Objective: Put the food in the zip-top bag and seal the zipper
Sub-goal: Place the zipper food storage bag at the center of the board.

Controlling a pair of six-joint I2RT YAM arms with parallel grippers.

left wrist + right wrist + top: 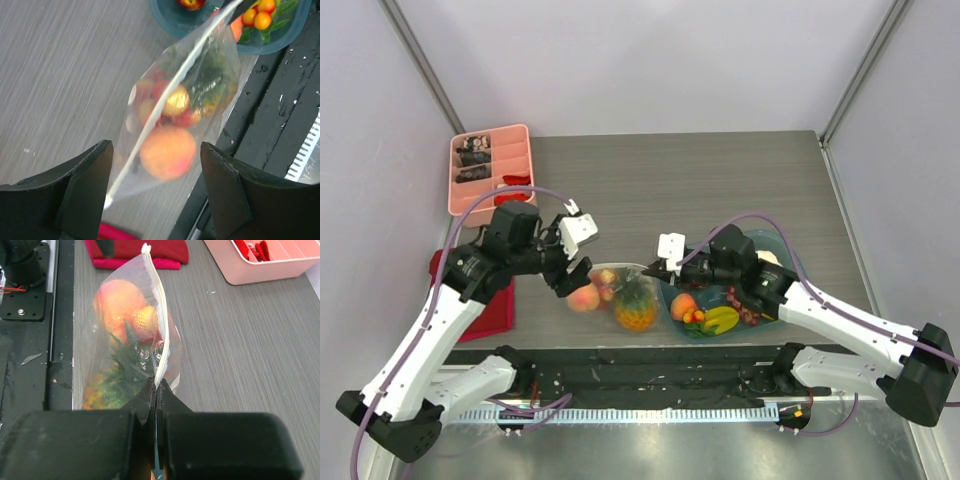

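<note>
Two end effectors: the right end effector (156,387) is clamped shut on the zipper (161,335) at one end of the bag's mouth. The left end effector (156,149) is spread wide with a finger on each side of the other end, and I see no contact.
Zip-top bag (608,280): it lies on the surface (700,180) between the two arms, near the front edge. The right pinch props it up so the mouth strip runs along the top.
Food inside: a peach (167,152), a pineapple (635,310) and some smaller red and yellow pieces.
Food outside: several pieces sit in the teal plate (172,25), just beside the bag.
Zipper line: it shows as one thin whitish strip in both wrist views. I cannot tell whether it is pressed home along its whole length.
Step in hand: probably sealing, with one end anchored.
Next move: it likely calls for the left fingers to close on the strip and press along it toward the right pinch without squashing the peach. If the plate's pieces belong in the bag, the mouth must be opened first.
Further out: a red cloth (498,305) and a pink tray (490,175) lie to the left.
</note>
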